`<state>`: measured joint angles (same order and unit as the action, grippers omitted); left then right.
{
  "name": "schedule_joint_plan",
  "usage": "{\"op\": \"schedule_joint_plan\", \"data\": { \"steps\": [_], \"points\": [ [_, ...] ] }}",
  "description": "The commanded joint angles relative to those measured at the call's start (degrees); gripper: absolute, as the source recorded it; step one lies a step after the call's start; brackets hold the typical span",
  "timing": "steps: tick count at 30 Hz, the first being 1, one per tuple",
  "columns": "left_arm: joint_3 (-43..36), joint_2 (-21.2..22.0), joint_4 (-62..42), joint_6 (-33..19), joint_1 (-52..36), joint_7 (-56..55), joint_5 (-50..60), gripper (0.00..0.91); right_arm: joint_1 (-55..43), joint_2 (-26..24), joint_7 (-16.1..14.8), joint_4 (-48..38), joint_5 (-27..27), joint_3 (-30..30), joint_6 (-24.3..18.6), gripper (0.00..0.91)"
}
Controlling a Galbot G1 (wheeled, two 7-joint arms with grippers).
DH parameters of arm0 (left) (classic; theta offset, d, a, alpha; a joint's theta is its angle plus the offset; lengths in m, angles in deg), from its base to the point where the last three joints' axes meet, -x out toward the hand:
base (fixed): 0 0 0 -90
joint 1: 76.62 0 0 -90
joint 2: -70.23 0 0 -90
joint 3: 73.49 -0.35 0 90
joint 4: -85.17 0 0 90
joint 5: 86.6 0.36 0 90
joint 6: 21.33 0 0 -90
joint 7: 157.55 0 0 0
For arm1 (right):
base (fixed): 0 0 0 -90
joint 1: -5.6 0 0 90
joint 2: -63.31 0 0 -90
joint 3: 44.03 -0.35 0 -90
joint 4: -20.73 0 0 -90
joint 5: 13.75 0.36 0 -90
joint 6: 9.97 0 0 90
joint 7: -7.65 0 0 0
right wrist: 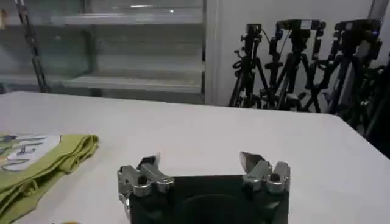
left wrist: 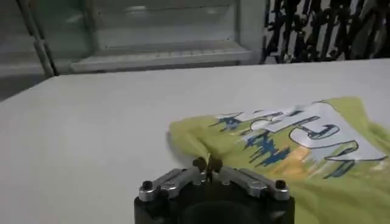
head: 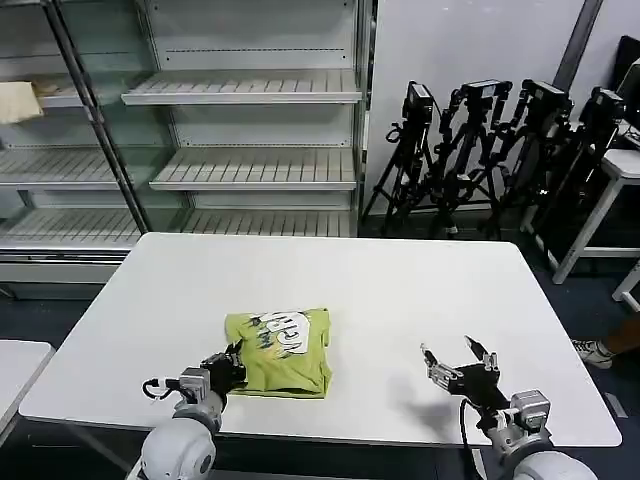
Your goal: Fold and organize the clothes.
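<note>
My left wrist view cuts off the folded T-shirt (left wrist: 286,152) at its edge, and its printed lettering is too blurred for me to read. The left gripper (left wrist: 208,164) hides the cloth edge between its closed fingertips.

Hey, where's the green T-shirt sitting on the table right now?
In the head view, the T-shirt lies folded near the white table's front edge, left of centre, the left gripper at its left edge.
</note>
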<state>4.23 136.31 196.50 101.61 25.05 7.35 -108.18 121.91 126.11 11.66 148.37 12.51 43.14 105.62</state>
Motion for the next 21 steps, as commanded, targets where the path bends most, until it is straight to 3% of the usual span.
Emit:
{"op": "schedule_joint_plan", "data": {
  "steps": [1, 5, 11, 13, 16, 17, 18, 21],
  "points": [
    [19.6, -13.6, 1.0, 0.1, 2.4, 13.3, 13.4, 0.010, -0.5, 0.0, -0.2, 0.1, 0.1, 0.5, -0.3, 0.907],
    [29.4, -21.9, -1.1, 0.1, 2.9, 19.5, 16.8, 0.010, -1.0, 0.2, -0.4, 0.0, 0.2, 1.1, -0.7, 0.907],
    [39.2, -28.7, -0.2, -3.5, 5.8, 30.7, 34.6, 0.010, -1.8, 0.7, -0.7, -0.8, 0.4, 1.3, -1.2, 0.907],
    [39.6, -28.9, 1.9, -4.1, 7.4, 33.7, 39.2, 0.010, -1.5, 0.6, -0.8, -1.0, 0.6, 1.1, -1.5, 0.907],
    [32.5, -23.1, 11.0, -1.2, 8.1, 33.8, 39.4, 0.010, -1.3, 1.1, -0.8, -1.4, 0.6, 1.1, -1.6, 0.907],
    [23.6, -18.3, 17.2, 0.2, 7.6, 31.6, 39.8, 0.010, -1.1, 1.3, -0.8, -1.5, 0.5, 1.1, -1.6, 0.907],
    [19.6, -17.1, 18.8, 0.2, 7.4, 31.6, 40.4, 0.010, -0.8, 1.5, -0.8, -1.5, 0.2, 1.1, -1.6, 0.907],
    [-5.4, -5.9, 23.4, -0.1, 7.8, 21.8, 45.5, 0.010, 0.1, 1.8, -0.8, -1.3, -0.3, 1.1, -1.5, 0.907]
  ]
}}
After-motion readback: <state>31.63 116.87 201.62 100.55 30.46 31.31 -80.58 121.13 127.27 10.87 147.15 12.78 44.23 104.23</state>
